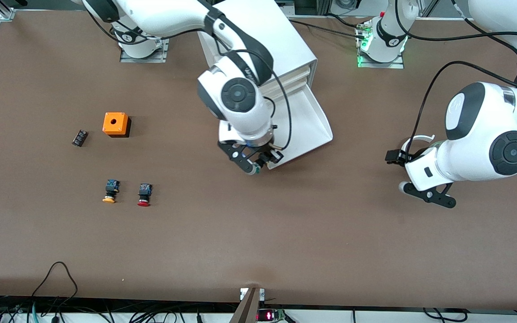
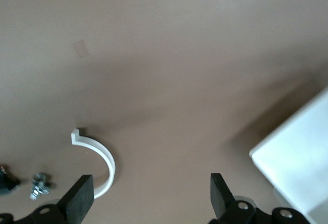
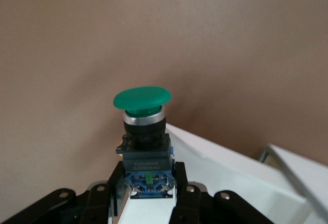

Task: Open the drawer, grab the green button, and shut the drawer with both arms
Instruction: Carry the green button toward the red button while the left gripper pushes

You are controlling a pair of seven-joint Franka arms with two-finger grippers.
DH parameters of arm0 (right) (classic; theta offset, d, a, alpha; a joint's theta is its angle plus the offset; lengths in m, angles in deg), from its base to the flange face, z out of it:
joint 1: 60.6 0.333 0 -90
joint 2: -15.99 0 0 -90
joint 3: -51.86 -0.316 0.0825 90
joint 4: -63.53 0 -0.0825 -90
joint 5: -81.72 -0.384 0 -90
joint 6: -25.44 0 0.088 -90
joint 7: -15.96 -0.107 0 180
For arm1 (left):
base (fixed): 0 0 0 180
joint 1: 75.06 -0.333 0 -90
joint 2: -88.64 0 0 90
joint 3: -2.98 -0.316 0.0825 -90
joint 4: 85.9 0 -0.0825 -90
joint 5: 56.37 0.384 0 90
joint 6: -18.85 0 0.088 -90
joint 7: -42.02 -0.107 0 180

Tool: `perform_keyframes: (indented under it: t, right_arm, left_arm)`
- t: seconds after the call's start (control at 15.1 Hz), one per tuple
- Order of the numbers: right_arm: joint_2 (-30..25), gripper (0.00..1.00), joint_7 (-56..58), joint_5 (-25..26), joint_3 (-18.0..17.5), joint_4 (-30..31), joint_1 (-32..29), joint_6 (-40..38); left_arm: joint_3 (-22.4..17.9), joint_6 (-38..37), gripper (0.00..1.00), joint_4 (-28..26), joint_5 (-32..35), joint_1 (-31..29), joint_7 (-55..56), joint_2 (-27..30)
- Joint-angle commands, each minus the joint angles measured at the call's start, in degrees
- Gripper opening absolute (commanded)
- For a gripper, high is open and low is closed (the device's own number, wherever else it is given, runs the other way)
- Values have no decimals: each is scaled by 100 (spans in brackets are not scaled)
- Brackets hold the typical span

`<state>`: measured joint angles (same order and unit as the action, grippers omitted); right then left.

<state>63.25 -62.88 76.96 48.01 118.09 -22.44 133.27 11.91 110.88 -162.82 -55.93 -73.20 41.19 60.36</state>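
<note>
Green cap leading, the button (image 3: 143, 142) stood lengthwise out of my right claw (image 3: 144, 188): blue rear block pinched between the fingers, black body next, cap pointing away from the wrist. I had that claw clenched on the button over the front corner of the drawer (image 1: 305, 123), which stood pulled out of the white cabinet (image 1: 263, 40). My left claw (image 1: 424, 190) waited released, jaws wide apart, above bare table (image 1: 258, 242) toward the left arm's end, near a small white curved clip (image 2: 97, 160).
</note>
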Motion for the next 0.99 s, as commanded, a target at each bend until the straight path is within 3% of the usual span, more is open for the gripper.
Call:
perform_keyframes:
  t: [0.0, 0.2, 0.53, 0.79, 0.93]
  right_arm:
    - [-112, 0, 1306, -95, -80, 73, -343, -244]
    - [-112, 0, 2765, -86, -71, 221, -747, -534]
    - [-568, 0, 4629, -86, -10, 1196, -1380, -509]
    - [-560, 0, 5834, -86, -10, 1460, -1899, -482]
    - [-560, 0, 6187, -86, -10, 1680, -2031, -307]
  left_arm:
    - [65, 384, 95, -208, 133, 103, 1117, 6]
    - [205, 1139, 94, -743, 133, 182, 2084, 111]
    - [715, 2835, 95, -2158, 202, 182, 3797, 358]
    - [742, 4022, 96, -2844, 229, 533, 4940, 314]
    - [742, 4147, 96, -2933, 229, 761, 5346, 209]
